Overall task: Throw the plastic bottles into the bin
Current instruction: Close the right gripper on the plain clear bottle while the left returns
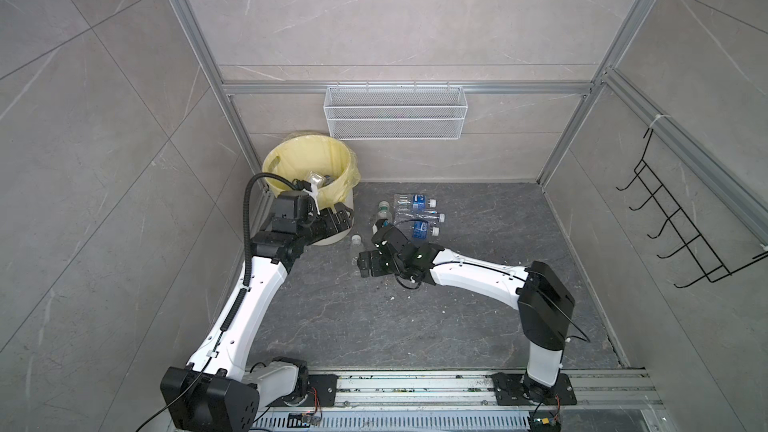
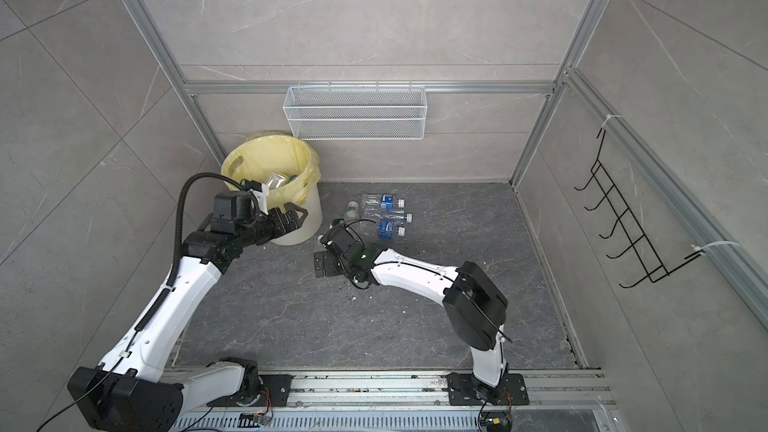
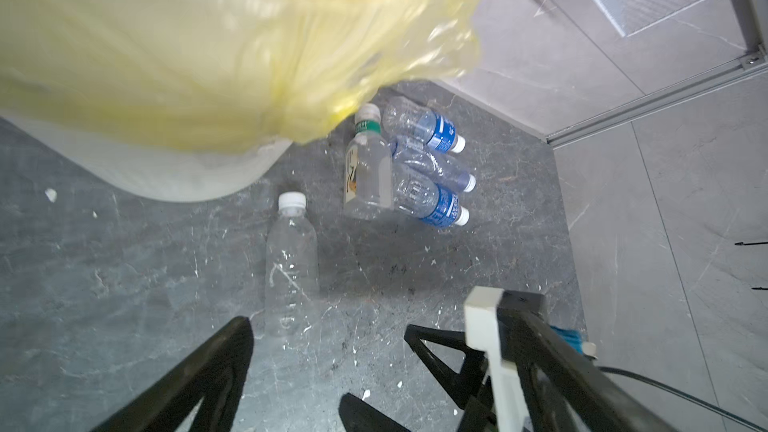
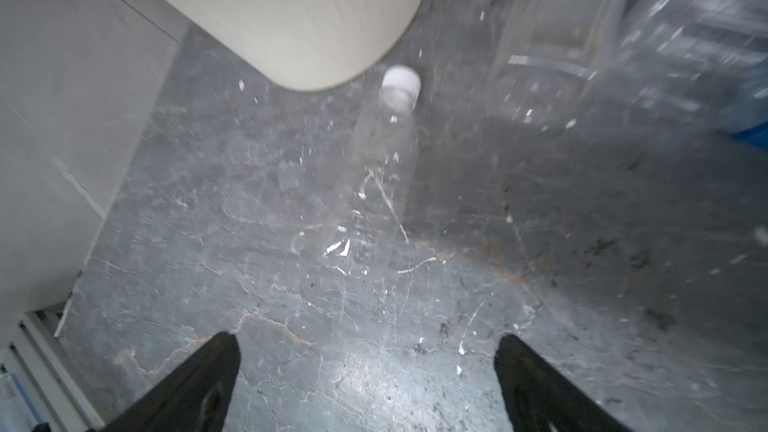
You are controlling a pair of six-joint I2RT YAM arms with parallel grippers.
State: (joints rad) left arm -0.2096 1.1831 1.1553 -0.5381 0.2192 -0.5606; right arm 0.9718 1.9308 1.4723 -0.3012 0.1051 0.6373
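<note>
Clear bottle [image 4: 382, 184] beside the bin [image 4: 291, 14]: centre the right gripper's [image 4: 368, 340] spread, empty jaws across its body; left gripper [image 2: 298, 218] gapes too

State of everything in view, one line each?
bin: upright, yellow-bagged, bottles inside.
lone clear bottle: lying on floor, capped.
green-banded bottle: lying, capped.
blue-labelled bottles: lying beside it, capped.
left claw: open, empty, by bin.
right claw: open, empty, near lone clear bottle.

A white mesh basket [image 1: 395, 112] and a black hook rack [image 1: 681, 211] hang on grey walls [image 1: 415, 14].
</note>
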